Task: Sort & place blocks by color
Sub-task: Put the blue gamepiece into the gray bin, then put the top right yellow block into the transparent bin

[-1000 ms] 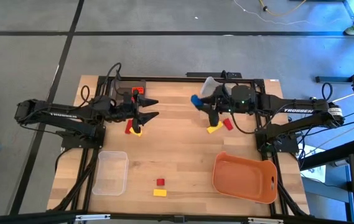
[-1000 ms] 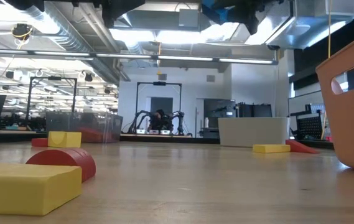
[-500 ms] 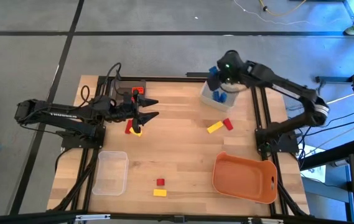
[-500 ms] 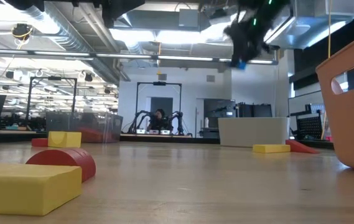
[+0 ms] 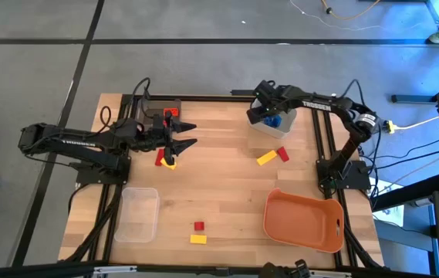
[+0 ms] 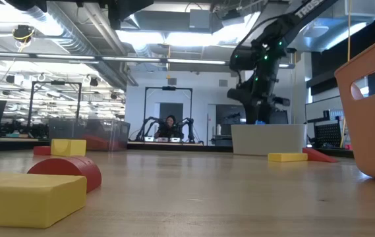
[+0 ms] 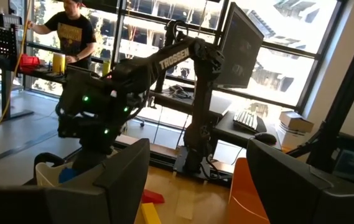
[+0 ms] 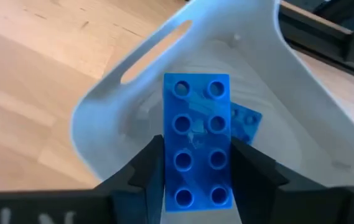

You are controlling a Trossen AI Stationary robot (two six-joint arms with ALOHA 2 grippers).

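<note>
My right gripper [image 8: 196, 180] is shut on a blue block [image 8: 196, 140] and hangs over the open white bin [image 8: 111, 102] at the table's far right [image 5: 259, 127]. A second blue block [image 8: 248, 118] lies inside that bin. My left gripper [image 5: 192, 133] stands open and level at the far left, above a yellow and a red block [image 5: 165, 158]. A yellow block [image 5: 265, 158] and a red block [image 5: 283, 154] lie near the white bin. One more red block [image 5: 198, 225] and a yellow block [image 5: 197, 239] lie by the near edge. My right gripper pinches the blue block by its two long sides [image 8: 167, 168] between the two fingers, at the end nearer the wrist. The fingers come from above, pointing steeply down, and lie along the block. The block is lifted clear over the bin's inside, its studded face toward the wrist camera.
An orange tray [image 5: 304, 222] stands at the near right and a clear bin [image 5: 138, 214] at the near left. A dark bin [image 5: 157, 108] with a red piece stands at the far left corner. Bare wood lies in the table's middle. People show in the room beyond.
My right gripper has come down with the blue block over the white bin. It has tipped from nearly level to steeply downward and rolled. The block stays held.
</note>
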